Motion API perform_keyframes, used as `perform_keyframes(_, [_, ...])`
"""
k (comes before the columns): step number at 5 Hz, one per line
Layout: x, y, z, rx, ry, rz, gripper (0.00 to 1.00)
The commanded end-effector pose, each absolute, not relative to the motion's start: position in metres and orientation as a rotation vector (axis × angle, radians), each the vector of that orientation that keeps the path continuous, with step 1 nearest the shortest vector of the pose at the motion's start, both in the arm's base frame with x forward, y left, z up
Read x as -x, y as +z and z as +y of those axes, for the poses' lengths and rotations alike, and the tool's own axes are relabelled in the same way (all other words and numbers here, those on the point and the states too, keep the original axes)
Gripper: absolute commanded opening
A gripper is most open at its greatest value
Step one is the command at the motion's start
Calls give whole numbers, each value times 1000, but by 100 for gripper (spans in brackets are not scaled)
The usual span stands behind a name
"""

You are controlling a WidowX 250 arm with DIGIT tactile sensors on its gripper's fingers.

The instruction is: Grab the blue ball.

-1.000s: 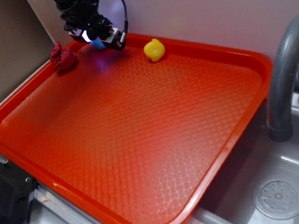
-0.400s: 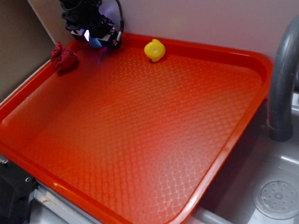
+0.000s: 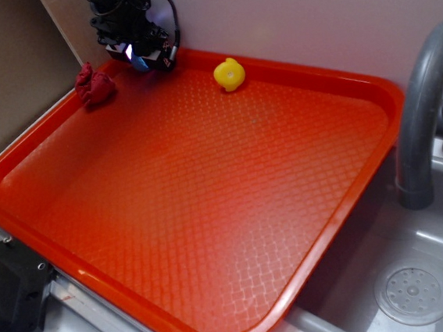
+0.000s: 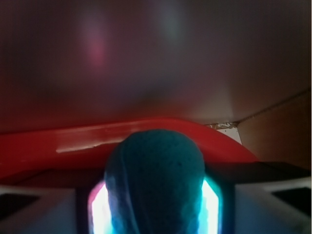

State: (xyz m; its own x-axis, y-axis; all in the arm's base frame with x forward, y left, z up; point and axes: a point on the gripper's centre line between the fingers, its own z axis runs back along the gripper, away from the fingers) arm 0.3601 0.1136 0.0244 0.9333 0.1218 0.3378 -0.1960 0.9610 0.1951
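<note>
The scene is seen by the exterior view from above and in front, at some distance, so that the whole red tray [image 3: 210,206] is covered, with the wall behind it. The wrist view is placed very low and very near, just behind the blue ball [image 4: 155,180], and is faced toward the tray's far rim. The ball and this rim are shared by both views.

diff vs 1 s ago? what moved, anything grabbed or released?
The pincer shifted slightly left and toward the tray's back rim, and is now closing on the blue ball; the ball sits between its fingers both then and now, but it is only now being grabbed; nothing was released. The yellow toy, red cloth and orange tray stayed put.
</note>
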Motion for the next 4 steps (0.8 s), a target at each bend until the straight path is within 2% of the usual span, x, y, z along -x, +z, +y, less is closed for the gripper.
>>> perform_keyframes(1, [-360,50,101,-220,170,-409,0])
perform_keyframes(2, [-337,81,89,-191,160,-447,0])
perform_keyframes(3, [-295,128,70,-121,98,-467,0])
perform_keyframes(4, [-261,168,51,-68,41,-455,0])
